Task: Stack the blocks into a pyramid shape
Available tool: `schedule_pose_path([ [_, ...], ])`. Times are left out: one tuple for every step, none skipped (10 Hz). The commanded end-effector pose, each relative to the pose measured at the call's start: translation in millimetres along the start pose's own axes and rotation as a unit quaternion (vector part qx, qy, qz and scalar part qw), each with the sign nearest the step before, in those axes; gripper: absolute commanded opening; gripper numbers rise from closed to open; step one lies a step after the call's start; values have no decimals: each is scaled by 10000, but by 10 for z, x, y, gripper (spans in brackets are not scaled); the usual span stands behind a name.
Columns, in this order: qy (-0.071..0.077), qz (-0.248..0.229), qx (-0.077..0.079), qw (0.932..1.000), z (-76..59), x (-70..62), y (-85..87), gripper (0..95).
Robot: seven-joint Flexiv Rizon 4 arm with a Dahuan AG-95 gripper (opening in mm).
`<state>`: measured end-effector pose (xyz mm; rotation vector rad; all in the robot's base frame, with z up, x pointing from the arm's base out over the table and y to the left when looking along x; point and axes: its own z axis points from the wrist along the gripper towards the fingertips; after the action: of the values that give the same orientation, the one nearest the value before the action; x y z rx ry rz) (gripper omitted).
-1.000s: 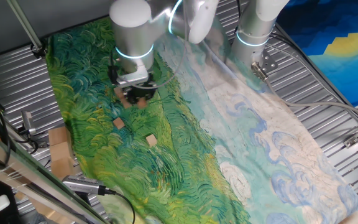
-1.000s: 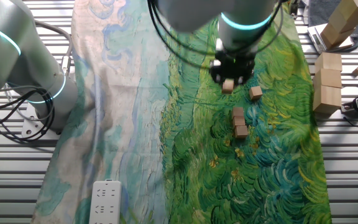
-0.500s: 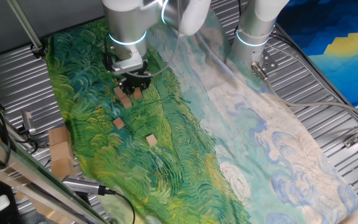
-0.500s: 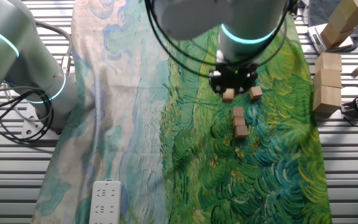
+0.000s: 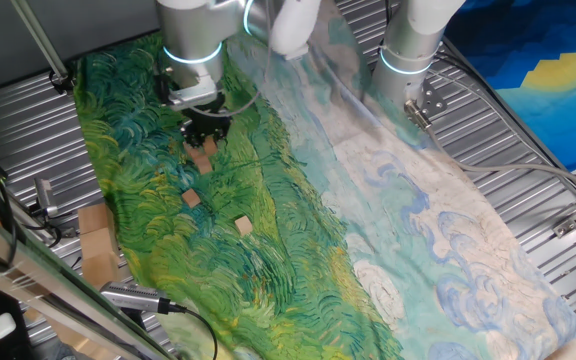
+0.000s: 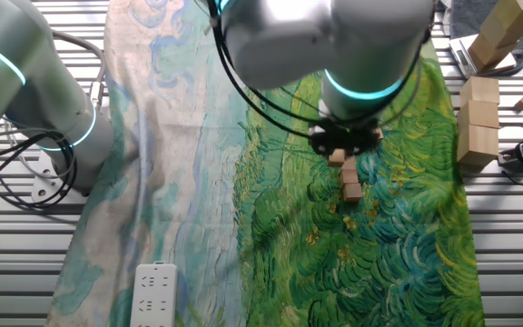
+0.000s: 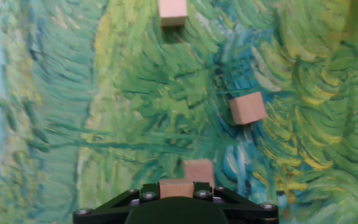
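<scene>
In one fixed view the end effector (image 5: 205, 137) is pinching a block (image 5: 209, 146) just above another block (image 5: 201, 163) on the painted cloth (image 5: 268, 240) covering the desk, while in the other fixed view and the hand view no legible writing is showing, two blocks (image 7: 248, 108) lying apart ahead.
</scene>
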<state>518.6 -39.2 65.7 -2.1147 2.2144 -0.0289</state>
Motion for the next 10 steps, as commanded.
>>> schedule_pose_path([
  [-37, -48, -25, 10000, -23, 3, -65, 0],
  [-25, -68, -26, 10000, -27, 10, -102, 0],
  [-31, -89, -26, 10000, -19, 23, -131, 0],
  [-43, -110, -25, 9999, -14, 35, -150, 0],
  [-35, -131, -26, 9999, -13, 50, -159, 0],
  [-44, -162, -25, 9999, -10, 78, -159, 0],
  [-49, -183, -23, 9998, -8, 110, -149, 0],
  [-54, -206, -23, 9998, -11, 135, -141, 0],
  [-42, -242, -24, 9997, -24, 159, -133, 0],
  [-40, -265, -15, 9996, -31, 168, -129, 0],
])
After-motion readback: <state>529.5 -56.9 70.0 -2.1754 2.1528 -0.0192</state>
